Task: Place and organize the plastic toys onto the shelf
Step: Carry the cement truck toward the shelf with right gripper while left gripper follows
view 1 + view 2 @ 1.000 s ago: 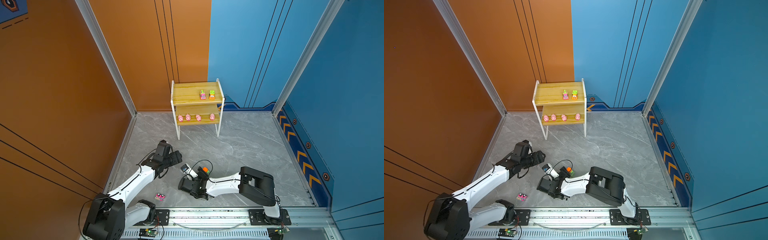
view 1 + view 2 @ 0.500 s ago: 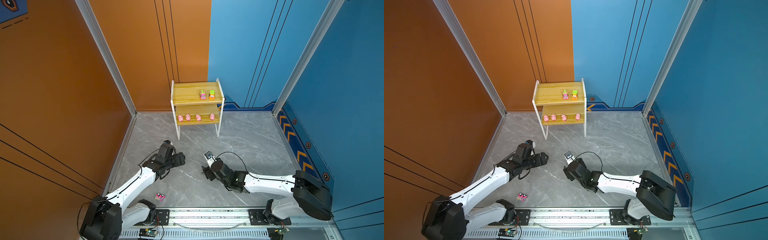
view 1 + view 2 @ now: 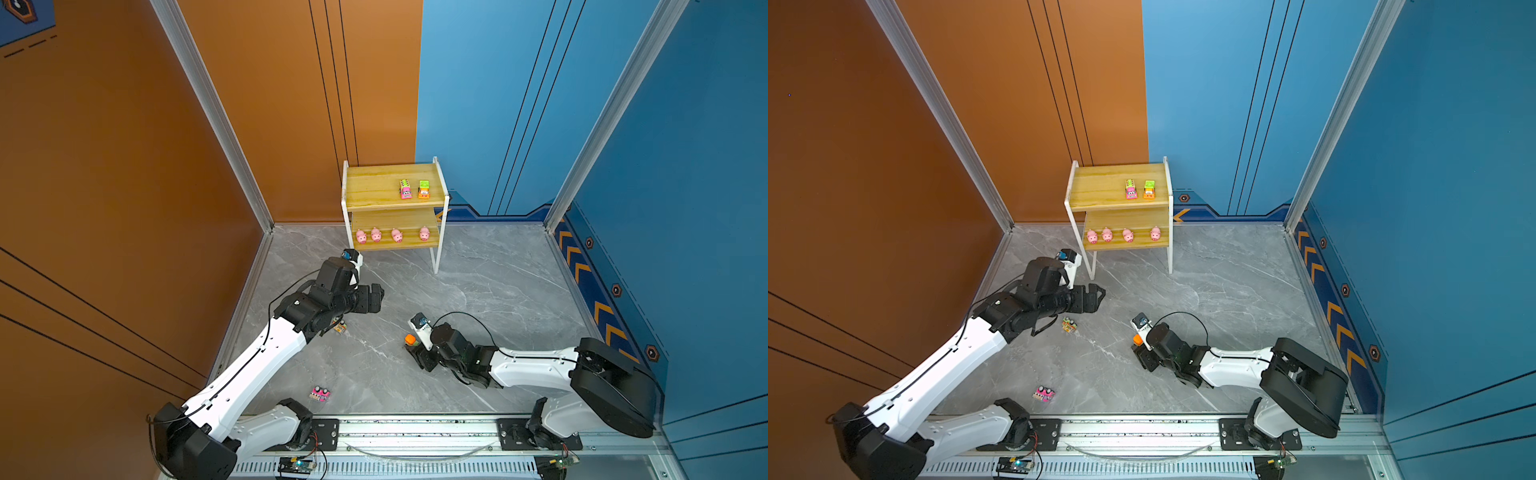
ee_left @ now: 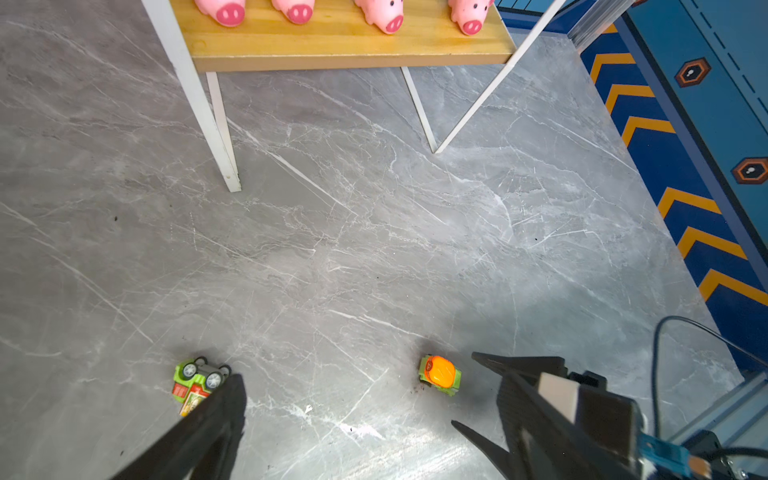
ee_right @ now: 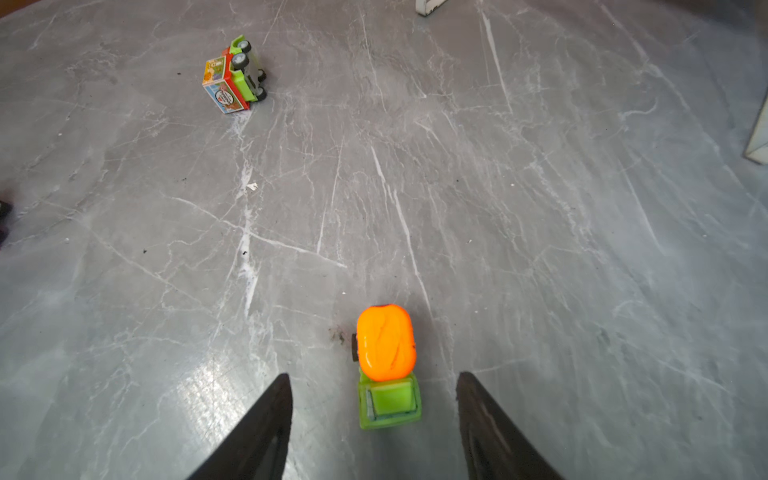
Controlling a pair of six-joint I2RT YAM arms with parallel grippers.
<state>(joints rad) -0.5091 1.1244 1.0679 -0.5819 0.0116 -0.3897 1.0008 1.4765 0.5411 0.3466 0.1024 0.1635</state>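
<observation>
The shelf (image 3: pixel 374 187) stands at the back wall, with a pink toy car (image 3: pixel 405 189) and an orange-green one (image 3: pixel 424 189) on its top board and several pink pigs (image 3: pixel 376 235) on its lower board. On the floor, a green toy with an orange drum (image 5: pixel 386 345) stands between the fingers of my open right gripper (image 5: pixel 374 376), with a gap on each side. A green truck (image 5: pixel 232 77) lies tipped on its side, partly under my left arm in the top left view. My left gripper (image 3: pixel 376 297) hangs open above the floor. A pink vehicle (image 3: pixel 319 394) lies near the front rail.
Thin white shelf legs (image 4: pixel 226 166) stand on the grey marble floor. An orange wall (image 3: pixel 124 187) closes the left and a blue wall (image 3: pixel 685 208) the right. The metal rail (image 3: pixel 415 428) with both arm bases runs along the front.
My right gripper rose and swung toward the shelf, then came back down around the orange-drum toy, which has not moved. My left gripper moved right and farther from the rail, and opened wider.
</observation>
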